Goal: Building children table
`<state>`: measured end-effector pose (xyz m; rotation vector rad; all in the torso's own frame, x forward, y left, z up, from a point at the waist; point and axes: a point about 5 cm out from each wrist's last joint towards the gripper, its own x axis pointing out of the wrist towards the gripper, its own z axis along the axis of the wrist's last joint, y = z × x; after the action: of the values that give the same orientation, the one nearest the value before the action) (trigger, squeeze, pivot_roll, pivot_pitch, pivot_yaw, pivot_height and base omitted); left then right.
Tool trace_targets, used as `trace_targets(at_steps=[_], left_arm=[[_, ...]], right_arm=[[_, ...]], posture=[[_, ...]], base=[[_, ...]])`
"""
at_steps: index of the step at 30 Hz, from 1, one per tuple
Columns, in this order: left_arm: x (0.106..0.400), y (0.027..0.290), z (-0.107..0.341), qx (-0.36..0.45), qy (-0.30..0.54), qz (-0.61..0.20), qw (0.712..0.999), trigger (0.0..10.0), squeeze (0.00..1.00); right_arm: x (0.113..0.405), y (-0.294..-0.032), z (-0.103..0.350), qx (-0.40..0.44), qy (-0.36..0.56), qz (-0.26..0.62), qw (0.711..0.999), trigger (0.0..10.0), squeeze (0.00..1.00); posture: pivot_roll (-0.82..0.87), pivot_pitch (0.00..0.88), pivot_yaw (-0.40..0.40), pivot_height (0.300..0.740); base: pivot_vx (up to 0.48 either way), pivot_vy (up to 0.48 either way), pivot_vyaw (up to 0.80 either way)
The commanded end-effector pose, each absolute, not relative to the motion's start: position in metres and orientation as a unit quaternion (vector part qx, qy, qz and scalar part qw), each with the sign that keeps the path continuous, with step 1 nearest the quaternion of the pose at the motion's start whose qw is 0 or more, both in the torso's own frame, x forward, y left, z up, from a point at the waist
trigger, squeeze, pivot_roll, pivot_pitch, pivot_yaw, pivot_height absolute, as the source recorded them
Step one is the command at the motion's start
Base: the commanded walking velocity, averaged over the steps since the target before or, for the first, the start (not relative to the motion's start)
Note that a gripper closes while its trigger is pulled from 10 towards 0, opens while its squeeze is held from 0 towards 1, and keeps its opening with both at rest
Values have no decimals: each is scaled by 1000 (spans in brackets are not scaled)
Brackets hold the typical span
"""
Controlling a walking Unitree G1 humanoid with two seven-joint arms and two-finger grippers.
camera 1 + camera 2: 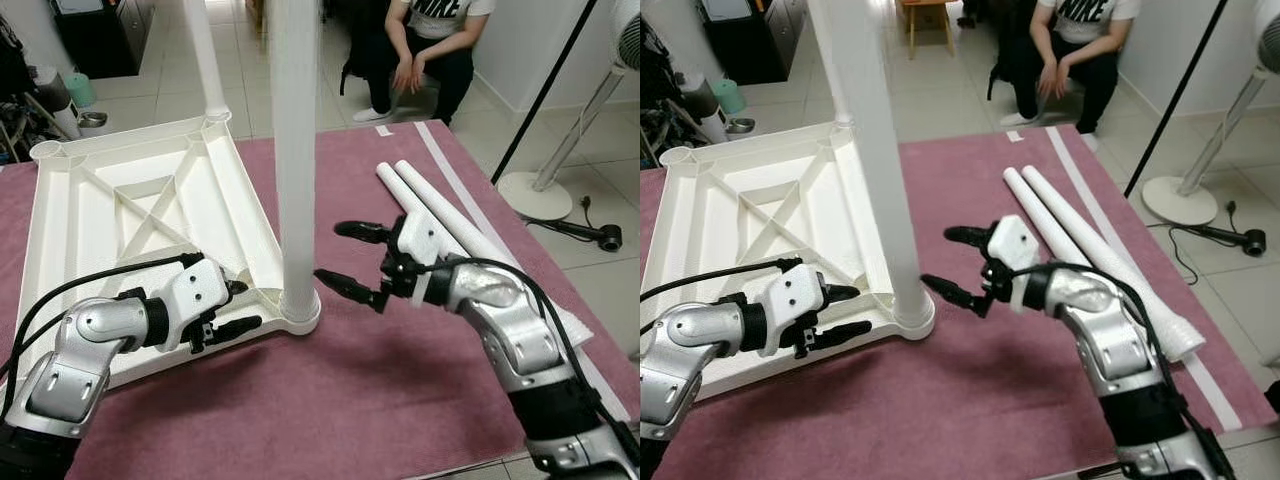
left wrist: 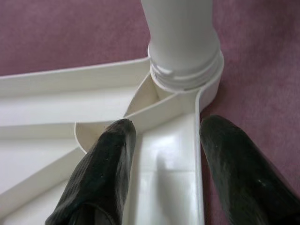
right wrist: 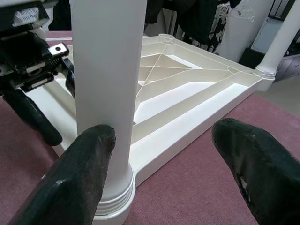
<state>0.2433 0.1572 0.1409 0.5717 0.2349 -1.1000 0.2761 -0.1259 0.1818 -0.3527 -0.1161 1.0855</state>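
While I work at a cloth-covered table, this is how things stand.

Tabletop: the white plastic children's table top (image 1: 120, 215) lies upside down on the maroon cloth (image 1: 350, 400), ribbed underside up.

Near leg: a white table leg (image 1: 295, 150) stands upright in the corner socket (image 1: 300, 312) closest to me; thread rings show at its base in my left wrist view.

Far leg: a second leg (image 1: 205, 60) stands in the far corner socket.

Spare legs: two more white legs (image 1: 440, 210) lie side by side on the cloth, to the right of my right gripper.

Left gripper: my left gripper (image 1: 235, 308) has its fingers spread astride the tabletop's rim just beside the near socket, one finger (image 2: 101, 173) inside the frame, the other outside over the cloth; it pinches nothing.

Right gripper: my right gripper (image 1: 350, 260) is spread wide beside the near leg, one fingertip (image 3: 93, 154) against or nearly touching the leg; I cannot tell which.

Writing: a person (image 1: 430, 45) sits beyond the cloth in a white shirt reading "NIKE".

Surroundings: a fan's stand (image 1: 545, 185) is on the tiled floor to my right.
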Motion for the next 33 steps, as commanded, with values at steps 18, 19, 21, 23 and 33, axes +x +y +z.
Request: trace_targets(at_steps=[18, 19, 21, 23, 33], left_arm=[[244, 151, 107, 318, 146, -531, 772, 1765, 0], [246, 150, 106, 323, 144, -529, 772, 0, 0], [246, 149, 106, 325, 143, -529, 771, 0, 0], [247, 149, 105, 329, 140, -529, 770, 0, 0], [240, 146, 111, 329, 122, -553, 756, 0, 0]], right_arm=[[279, -105, 183, -140, -60, 554, 818, 10000, 0], [279, -103, 182, -136, -57, 563, 813, 10000, 0], [279, -102, 182, -136, -53, 570, 809, 10000, 0], [279, -101, 181, -136, -48, 577, 804, 10000, 0], [271, -100, 172, -139, -21, 610, 780, 10000, 0]], posture=[[73, 0, 26, 740], [75, 0, 25, 740], [80, 0, 23, 740], [80, 0, 23, 740], [85, 0, 17, 740]], base=[[0, 0, 0], [0, 0, 0], [0, 0, 0], [0, 0, 0], [0, 0, 0]])
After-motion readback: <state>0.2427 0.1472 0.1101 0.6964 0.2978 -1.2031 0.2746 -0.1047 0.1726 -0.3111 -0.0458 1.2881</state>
